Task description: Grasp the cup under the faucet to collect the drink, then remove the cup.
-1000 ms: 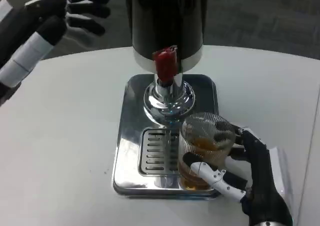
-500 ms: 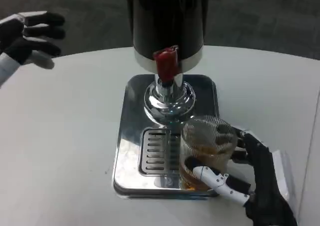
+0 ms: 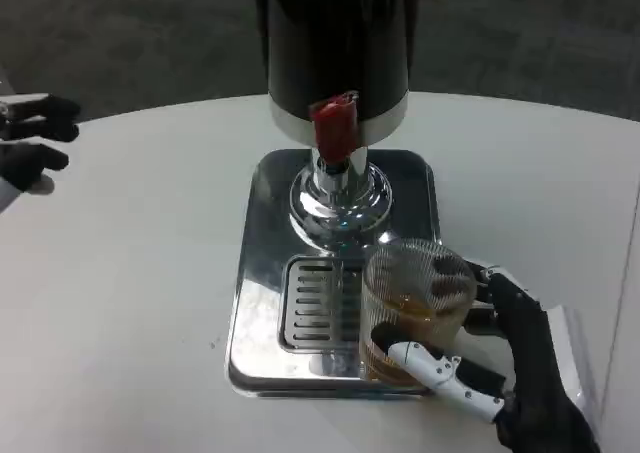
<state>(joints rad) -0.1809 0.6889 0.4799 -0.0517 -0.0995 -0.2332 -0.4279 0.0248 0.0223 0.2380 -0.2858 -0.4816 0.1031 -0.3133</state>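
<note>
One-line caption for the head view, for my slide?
Right robot hand grips the amber-filled cup above the dispenser's drip tray.

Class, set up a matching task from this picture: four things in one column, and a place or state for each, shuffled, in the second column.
Things:
1. cup
2. faucet lever
3. left hand
4. drip grate

Places or states:
A. red, on the dispenser's front
B. at the picture's left edge, holding nothing
C. slotted metal, left of the cup
D. gripped by the right hand, amber drink inside

Pairs: 1-D, 2-A, 3-B, 4-C
</note>
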